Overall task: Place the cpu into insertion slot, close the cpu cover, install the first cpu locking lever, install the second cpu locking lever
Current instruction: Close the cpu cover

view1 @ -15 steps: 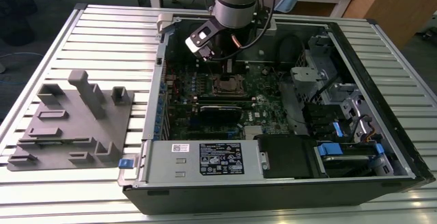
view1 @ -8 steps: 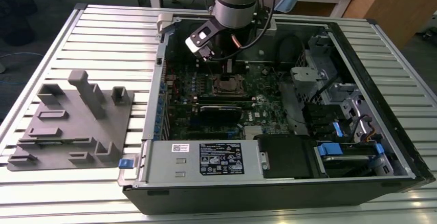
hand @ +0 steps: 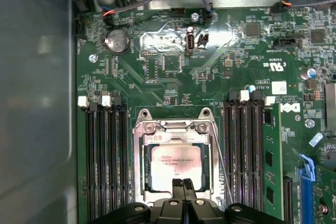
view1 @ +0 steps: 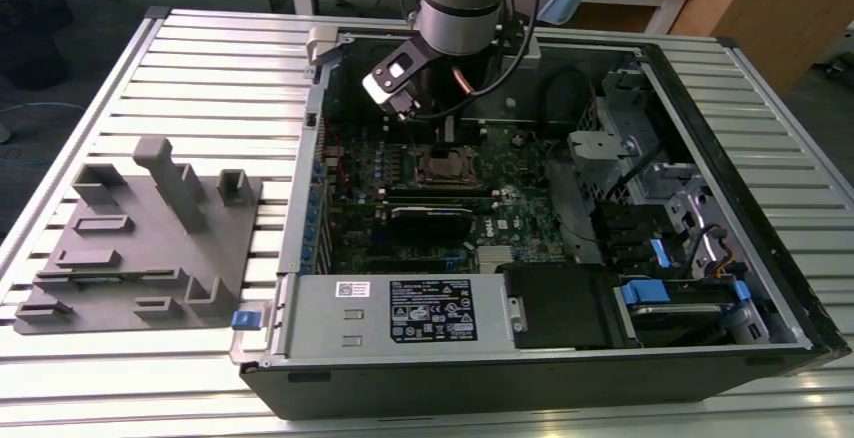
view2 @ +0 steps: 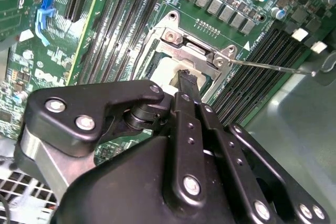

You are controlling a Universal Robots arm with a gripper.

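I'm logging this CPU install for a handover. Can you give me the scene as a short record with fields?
chip: small flat pale silvery square cpu, seated in the silver-rimmed square insertion slot
cover: thin silvery windowed cpu cover, down around the chip
lever: thin wire lever, angled away from the socket, unlatched
gripper: black gripper, fingers together, tips over the chip's edge

Top of cpu [hand: 176, 162]: pale silvery metal, satin, not mirror-like. Around it cpu cover [hand: 174, 126]: thin bright metal frame, smooth, shiny. Green circuit board [hand: 157, 72]: lacquered, slightly glossy. Black gripper [view2: 187, 80]: matt, smooth, with bright metal screw heads. Thin locking lever [view2: 273, 66]: polished metal wire. Ribbed table [view1: 200, 68]: pale metal, soft sheen. Grey fixture [view1: 147, 238]: matt, plastic-looking.
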